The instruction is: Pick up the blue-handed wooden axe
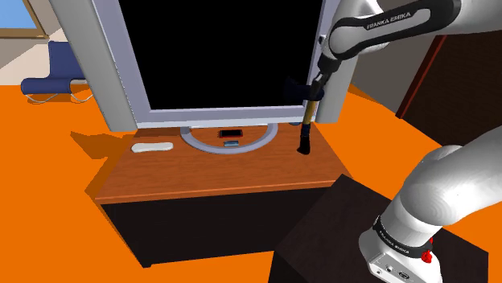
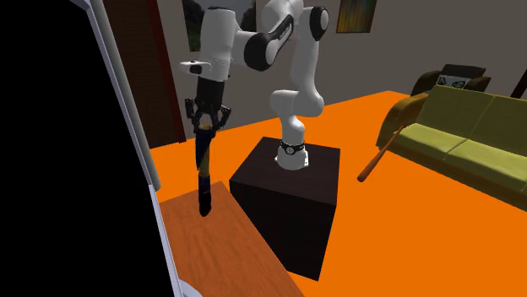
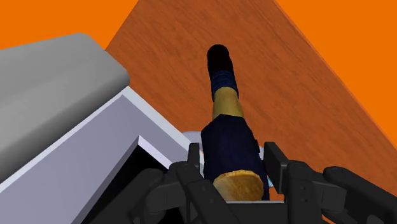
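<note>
The axe (image 1: 305, 129) hangs upright in front of the TV's right edge, over the wooden cabinet top (image 1: 217, 173). Its handle is wrapped dark blue with tan wood showing, and its dark head (image 1: 294, 87) points toward the screen. My gripper (image 1: 314, 91) is shut on its upper end. From the second exterior view the axe (image 2: 203, 164) dangles below the gripper (image 2: 208, 120), its dark lower end just at the cabinet top (image 2: 228, 245); I cannot tell whether it touches. In the wrist view both fingers (image 3: 277, 167) clasp the axe (image 3: 225, 105).
A large grey-framed TV (image 1: 217, 56) with a black screen stands on the cabinet, close beside the axe. A white remote (image 1: 151, 147) and a small black device (image 1: 232, 133) lie near its base. The dark stand box (image 1: 338, 233) sits at the lower right. An olive sofa (image 2: 469, 135) stands far off.
</note>
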